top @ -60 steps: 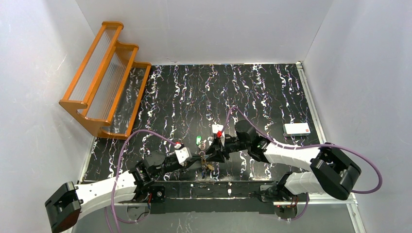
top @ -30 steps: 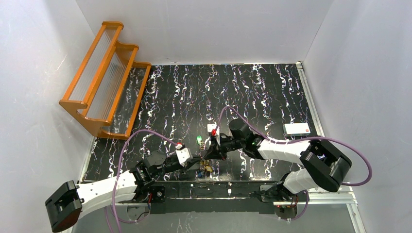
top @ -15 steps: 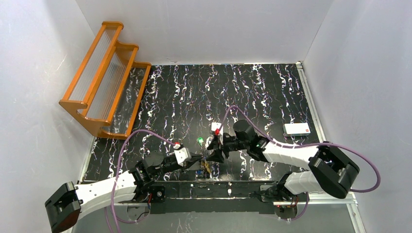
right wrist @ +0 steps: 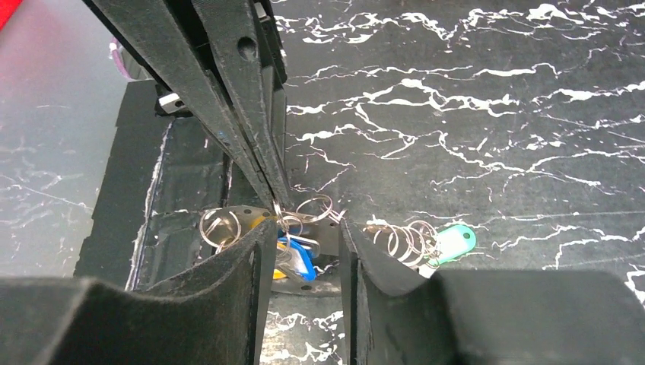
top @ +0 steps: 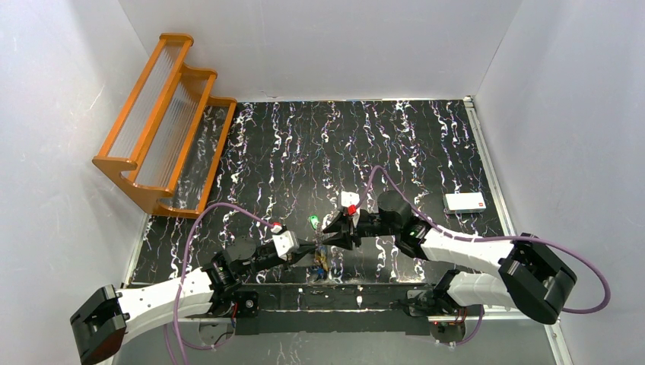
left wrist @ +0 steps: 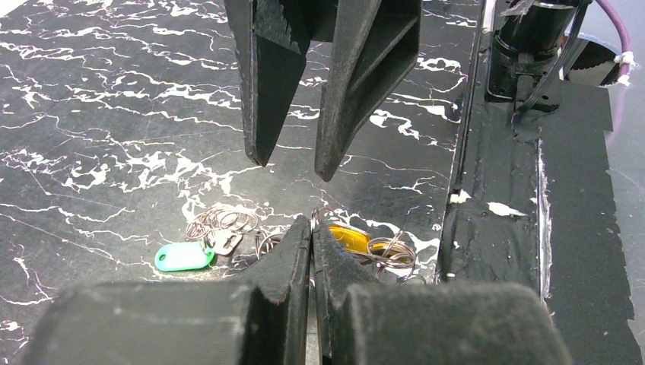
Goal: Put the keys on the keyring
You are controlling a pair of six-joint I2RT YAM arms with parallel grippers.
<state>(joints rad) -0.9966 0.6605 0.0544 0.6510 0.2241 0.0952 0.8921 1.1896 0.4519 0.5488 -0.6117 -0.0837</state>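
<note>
My left gripper (top: 314, 245) (left wrist: 312, 222) is shut on a thin metal ring of the keyring (right wrist: 278, 211), held well above the mat. The grey flat fob (right wrist: 325, 237) lies under it with the blue key (right wrist: 298, 258) and the yellow-orange key (left wrist: 348, 237). The green key (top: 312, 221) (left wrist: 182, 256) (right wrist: 455, 243) lies apart beside a coil of rings (right wrist: 407, 239). My right gripper (top: 332, 231) (right wrist: 306, 228) is open and empty. Its fingers straddle the blue key and face the left gripper's tips (right wrist: 275, 199).
An orange wooden rack (top: 163, 122) stands at the far left. A white card with a red mark (top: 465, 201) lies at the right. A black taped strip (left wrist: 532, 228) runs along the near table edge, close to the key cluster (top: 319, 265).
My right gripper has shifted a little upward and back from the cluster. My left gripper has stayed in place, still shut on the ring.
</note>
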